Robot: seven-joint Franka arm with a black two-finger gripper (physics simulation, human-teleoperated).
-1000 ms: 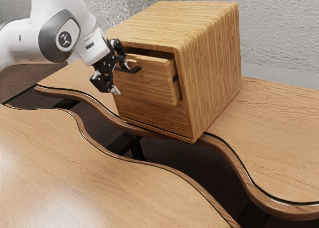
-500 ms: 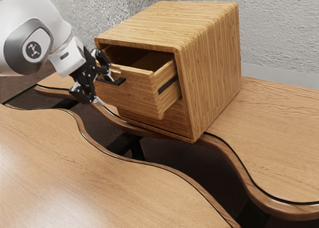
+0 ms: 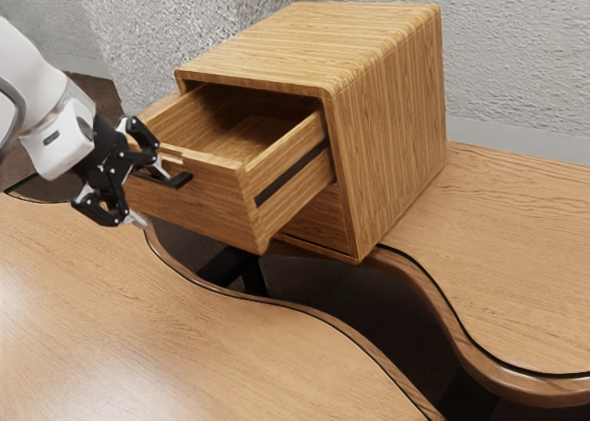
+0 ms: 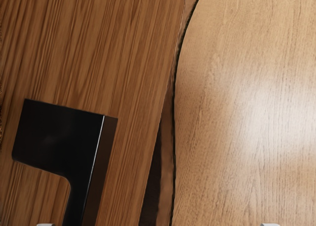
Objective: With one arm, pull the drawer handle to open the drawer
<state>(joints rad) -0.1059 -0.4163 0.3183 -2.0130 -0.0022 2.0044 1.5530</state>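
Observation:
A wooden cabinet (image 3: 387, 117) stands on the far table, and its upper drawer (image 3: 198, 209) is pulled well out toward the exterior view's left, showing a bare wooden inside. On the drawer's front is a black handle (image 3: 175, 179). My black gripper (image 3: 149, 189) is at that handle with its fingers spread wide above and below it, so it stands open. Up close in the wrist view, the handle (image 4: 59, 142) lies against the drawer front (image 4: 98, 53), nearer to one finger than to the other.
A second wooden table (image 3: 138, 338) with a wavy edge lies in front, separated from the far table (image 3: 516, 255) by a dark curved gap (image 3: 304, 292). The open drawer overhangs that gap. A grey textured wall (image 3: 516, 43) rises behind.
The drawer has slid steadily out of the cabinet toward the exterior view's left. My hand moved left and slightly down with the handle.

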